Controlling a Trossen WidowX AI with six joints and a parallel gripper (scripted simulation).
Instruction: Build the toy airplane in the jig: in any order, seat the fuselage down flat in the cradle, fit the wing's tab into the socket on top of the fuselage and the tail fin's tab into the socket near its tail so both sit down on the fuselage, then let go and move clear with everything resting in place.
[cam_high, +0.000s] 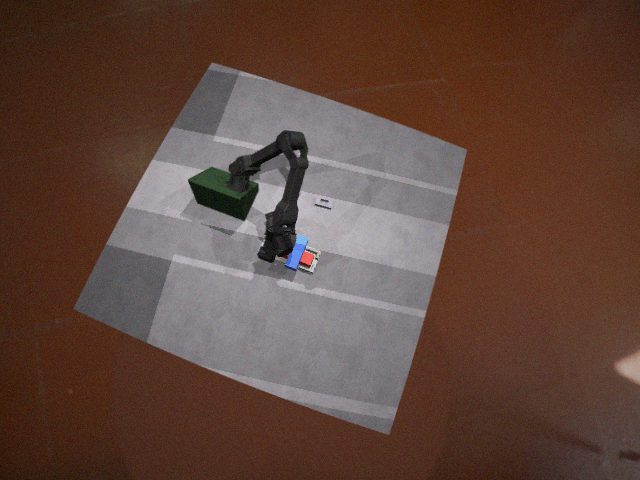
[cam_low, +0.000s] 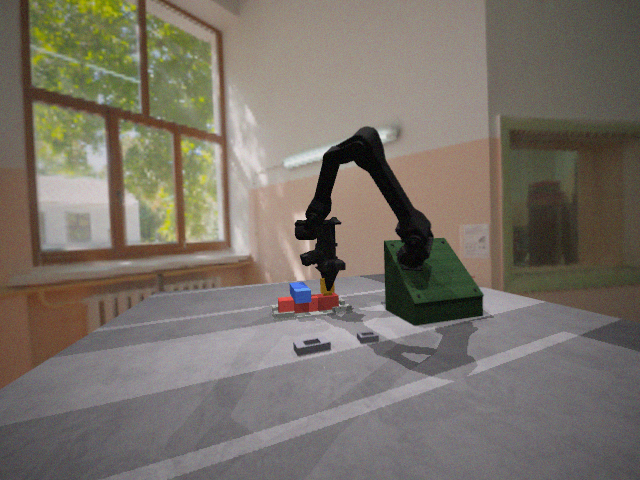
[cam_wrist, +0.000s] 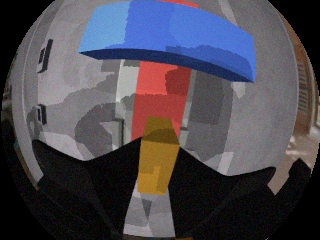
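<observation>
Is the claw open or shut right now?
Shut on the yellow piece: in the wrist view, the claw's dark fingers press against both its sides.
</observation>
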